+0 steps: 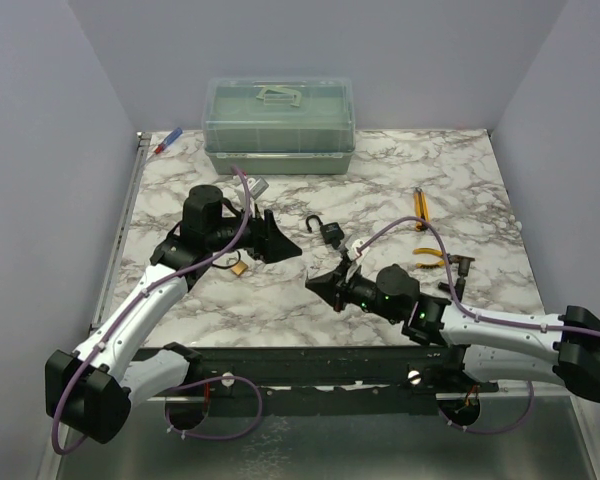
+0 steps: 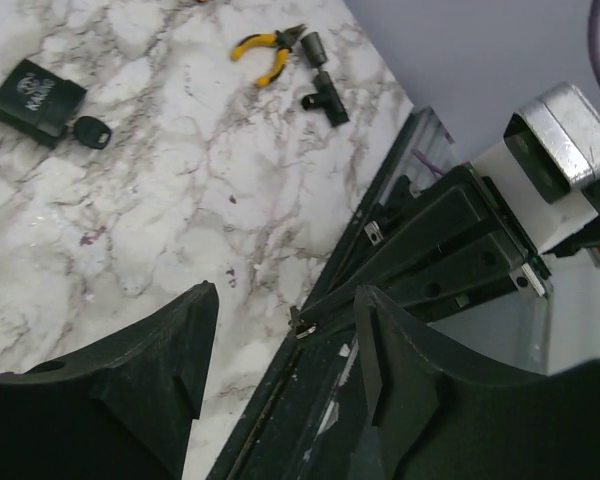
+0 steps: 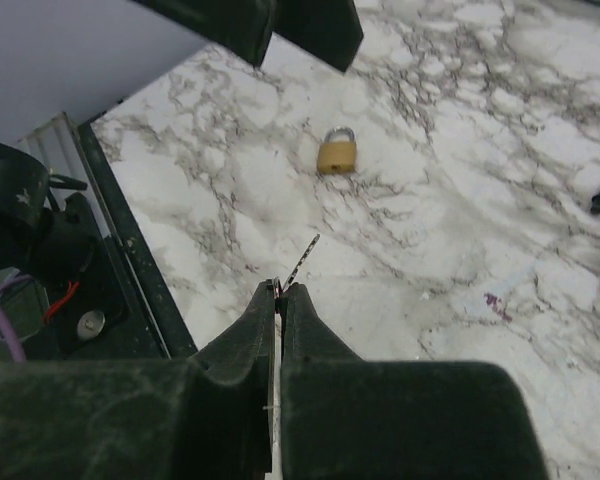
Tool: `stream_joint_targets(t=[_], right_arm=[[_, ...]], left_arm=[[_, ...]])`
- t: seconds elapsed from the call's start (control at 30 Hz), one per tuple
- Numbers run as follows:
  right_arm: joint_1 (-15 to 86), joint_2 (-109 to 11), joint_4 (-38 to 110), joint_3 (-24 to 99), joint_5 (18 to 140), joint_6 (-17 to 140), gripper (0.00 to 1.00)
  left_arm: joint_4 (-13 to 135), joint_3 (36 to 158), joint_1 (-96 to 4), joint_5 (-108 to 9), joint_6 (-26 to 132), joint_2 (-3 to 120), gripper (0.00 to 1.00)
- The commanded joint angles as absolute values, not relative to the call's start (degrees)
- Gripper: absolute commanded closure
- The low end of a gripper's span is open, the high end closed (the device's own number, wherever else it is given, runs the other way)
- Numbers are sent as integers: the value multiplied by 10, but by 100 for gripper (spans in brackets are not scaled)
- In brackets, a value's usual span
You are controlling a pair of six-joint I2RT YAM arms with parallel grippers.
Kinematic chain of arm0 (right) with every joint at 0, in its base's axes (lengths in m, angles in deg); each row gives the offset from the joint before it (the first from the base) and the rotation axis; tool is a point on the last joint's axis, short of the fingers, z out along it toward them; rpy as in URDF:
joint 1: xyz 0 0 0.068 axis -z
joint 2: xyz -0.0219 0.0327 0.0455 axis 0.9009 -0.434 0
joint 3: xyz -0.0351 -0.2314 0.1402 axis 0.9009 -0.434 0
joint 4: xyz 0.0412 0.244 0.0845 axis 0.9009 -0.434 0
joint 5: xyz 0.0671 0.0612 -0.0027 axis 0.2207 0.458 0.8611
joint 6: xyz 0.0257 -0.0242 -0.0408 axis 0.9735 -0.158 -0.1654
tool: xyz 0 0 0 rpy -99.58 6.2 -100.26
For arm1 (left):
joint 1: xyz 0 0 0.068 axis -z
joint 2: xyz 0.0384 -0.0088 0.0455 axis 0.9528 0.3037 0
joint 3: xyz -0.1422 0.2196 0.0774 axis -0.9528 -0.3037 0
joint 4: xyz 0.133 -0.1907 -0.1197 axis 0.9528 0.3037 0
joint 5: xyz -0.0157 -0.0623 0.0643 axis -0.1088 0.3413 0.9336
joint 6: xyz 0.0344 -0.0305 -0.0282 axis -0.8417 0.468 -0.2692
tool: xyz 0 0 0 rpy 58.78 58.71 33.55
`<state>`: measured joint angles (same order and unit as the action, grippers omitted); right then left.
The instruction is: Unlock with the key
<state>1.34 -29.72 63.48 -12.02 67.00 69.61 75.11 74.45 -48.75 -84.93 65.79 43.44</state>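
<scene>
My right gripper [image 3: 282,288] [image 1: 315,282] is shut on the key, whose thin metal blade [image 3: 302,262] sticks out past the fingertips; its head is hidden between the fingers. The blade points toward a small brass padlock [image 3: 337,152] [image 1: 239,267] lying on the marble table. My left gripper [image 1: 280,245] [image 2: 288,300] hovers just above and right of that brass padlock, its jaws apart with nothing between them. A black padlock [image 1: 330,232] [image 2: 35,98] lies at mid-table with its shackle swung open. A second key with a round black head [image 2: 92,131] rests against the base of the black padlock.
A green lidded box [image 1: 280,125] stands at the back. Yellow pliers [image 1: 427,258] [image 2: 265,55], a black fitting [image 2: 320,88] and a yellow tool [image 1: 418,205] lie to the right. A pen [image 1: 167,142] lies at the back left corner. The table's metal front rail [image 2: 310,330] runs along the front edge.
</scene>
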Motion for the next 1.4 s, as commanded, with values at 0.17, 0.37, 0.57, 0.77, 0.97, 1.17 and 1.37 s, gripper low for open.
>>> stream_joint_targets(t=[0.17, 0.37, 0.57, 0.77, 0.97, 1.17, 1.37], right_arm=[[12, -276, 664, -52, 706, 635, 100], [12, -284, 670, -39, 707, 630, 100], [12, -293, 668, -31, 707, 629, 100], [12, -302, 669, -24, 703, 629, 100], [12, -310, 672, -17, 706, 628, 100], [12, -312, 671, -17, 707, 627, 100], [12, -310, 661, -16, 677, 645, 100]], left_arm=[[680, 724, -490, -971, 680, 418, 47], [667, 719, -489, -983, 687, 419, 52], [663, 718, -489, -983, 690, 418, 56], [657, 715, -489, -983, 692, 420, 63], [655, 714, -489, -984, 694, 421, 68], [654, 714, -488, -975, 697, 420, 98], [660, 715, -488, -933, 705, 406, 100]])
